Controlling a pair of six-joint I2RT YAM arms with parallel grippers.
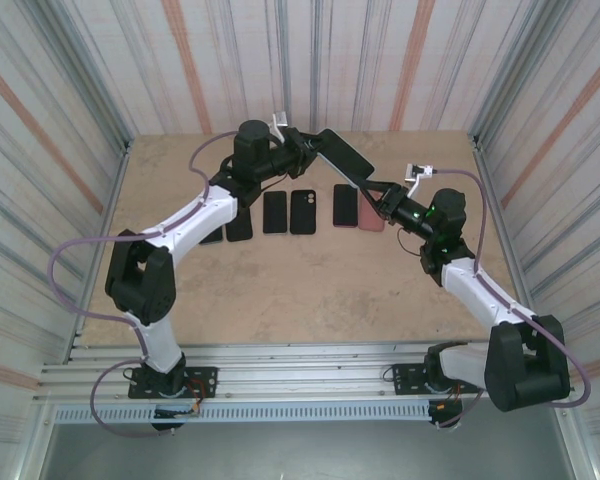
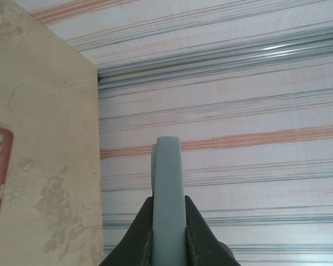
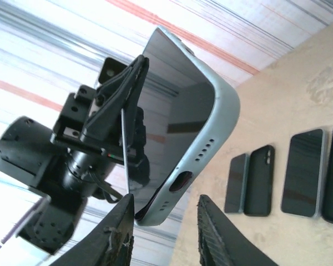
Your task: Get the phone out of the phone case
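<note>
two grippers on job. left gripper [image 2: 168, 213] clamped phone [image 3: 183, 105], in case [image 3: 226, 111], mid-air above table [image 1: 310, 290]. right gripper [image 3: 165, 221] jaws apart at case bottom end, not gripping. step: second grasp. next probably needed pinch on case lip, then peel.

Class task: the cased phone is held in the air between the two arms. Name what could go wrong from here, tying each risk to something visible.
1. The left gripper clamps the cased phone across screen and back, so phone and case may stay pinched together when pulled.
2. The right gripper straddles the bottom end, jaws apart; closing there it may grab case and phone alike.
3. If it slips free, it may drop onto the row of phones on the table.
</note>
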